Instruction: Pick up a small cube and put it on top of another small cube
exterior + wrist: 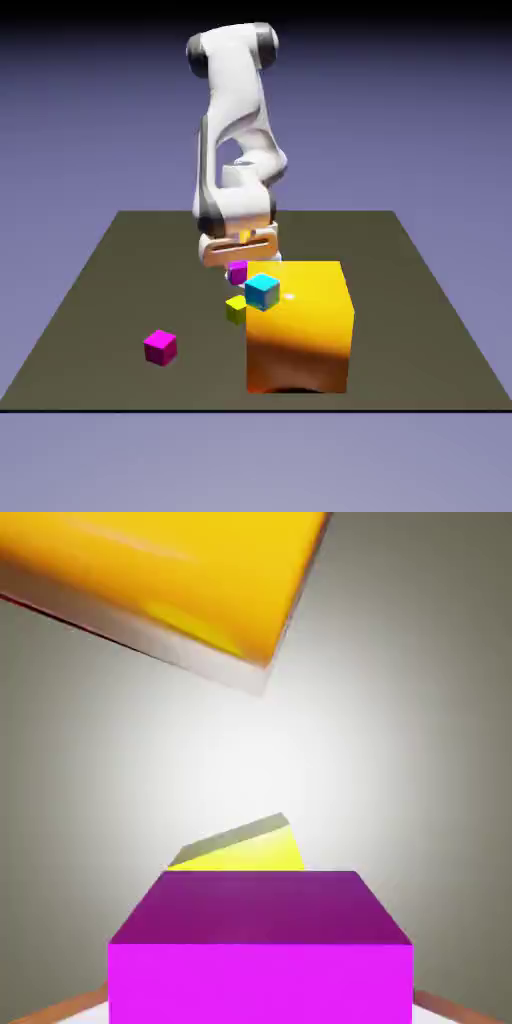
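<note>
Blue-violet backdrop behind, and in front of it a dark tabletop [80,365] carrying everything. Over its far edge leans the white arm [235,95], reaching forward. Next in size, the orange-yellow block [298,350] stands toward the near edge, a little to the exterior view's right of the middle. The gripper [238,279] is closed on the violet-purple cube [260,987], holding it above the middle part of the tabletop, beside the block's far left corner as the exterior view shows it.

The pick-up is done; the placing isn't. The yellow cube [236,310] lies lower, partly hidden by the block, and looks the likely base. The held cube appears near it but apart, so lining up, lowering and letting go seem to remain.

The held cube has plain, flat sides and sharp edges, bright magenta-violet on one face, deep purple on another. Of the other small cubes, the blue one [262,292] overlaps the block's left edge in the exterior view; what supports it I can't tell. The magenta one [160,348] sits toward the near left corner.
</note>
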Controlling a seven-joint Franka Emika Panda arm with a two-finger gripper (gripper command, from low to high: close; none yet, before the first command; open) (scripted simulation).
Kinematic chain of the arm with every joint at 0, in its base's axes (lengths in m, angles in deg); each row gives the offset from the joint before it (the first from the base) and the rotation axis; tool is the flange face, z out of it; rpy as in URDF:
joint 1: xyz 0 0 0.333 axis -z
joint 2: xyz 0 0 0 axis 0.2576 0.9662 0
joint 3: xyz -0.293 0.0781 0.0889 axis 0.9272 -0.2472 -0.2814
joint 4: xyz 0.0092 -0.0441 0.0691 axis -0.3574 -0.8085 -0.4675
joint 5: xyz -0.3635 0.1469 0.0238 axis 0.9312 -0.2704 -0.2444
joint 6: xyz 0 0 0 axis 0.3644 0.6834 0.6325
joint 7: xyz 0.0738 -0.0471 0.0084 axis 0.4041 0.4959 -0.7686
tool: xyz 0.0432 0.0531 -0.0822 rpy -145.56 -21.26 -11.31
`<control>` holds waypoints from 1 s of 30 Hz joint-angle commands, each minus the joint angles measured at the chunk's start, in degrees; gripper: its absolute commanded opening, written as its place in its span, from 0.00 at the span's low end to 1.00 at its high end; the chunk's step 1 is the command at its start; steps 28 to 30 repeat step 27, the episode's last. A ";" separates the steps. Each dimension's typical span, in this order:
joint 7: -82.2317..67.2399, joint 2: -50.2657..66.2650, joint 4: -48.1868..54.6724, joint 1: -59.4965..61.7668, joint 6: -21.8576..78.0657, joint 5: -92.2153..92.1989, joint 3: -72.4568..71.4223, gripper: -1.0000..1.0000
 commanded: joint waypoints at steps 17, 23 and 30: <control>21.71 -3.33 -2.73 -35.28 6.62 17.71 31.18 0.00; 29.35 -4.51 -3.69 -47.73 8.95 23.94 42.18 0.00; 32.95 -5.06 -4.14 -53.59 10.05 26.88 47.36 1.00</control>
